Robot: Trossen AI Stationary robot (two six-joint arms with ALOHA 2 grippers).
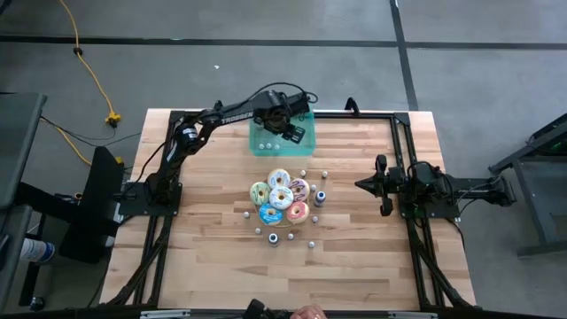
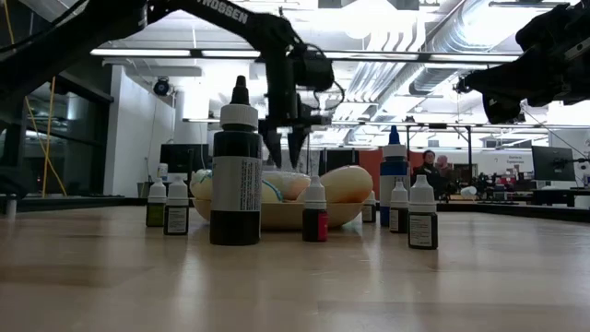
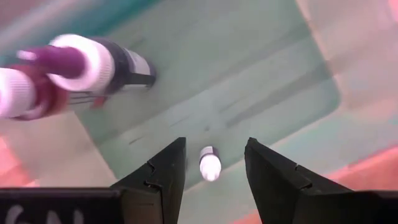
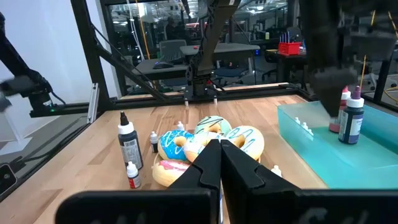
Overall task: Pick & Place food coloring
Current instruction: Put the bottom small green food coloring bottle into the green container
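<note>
Nearest the table's front edge, around six o'clock of the donuts point(image 1: 282, 199), several bottles of food coloring point(image 1: 274, 237) stand loose on the wood; more ring the pile at three and at nine o'clock, so we judge most of the sorting left to do.

At three o'clock of the pile the right gripper point(image 1: 359, 184) waits above the table, its fingers pressed together and holding nothing.

Farther back, at twelve o'clock, sits the teal tray point(image 1: 257, 146); we count a few bottles in it, among them a small white-capped bottle point(image 3: 209, 163) and a purple-tipped bottle point(image 3: 81, 62) standing on its floor beside other white-capped ones.

The left gripper point(image 3: 211, 165) hangs over the tray, fingers parted moderately and empty; the small bottle lies below the gap, clear of both fingers; we judge it just delivered, and a trip to the loose bottles due next.
</note>
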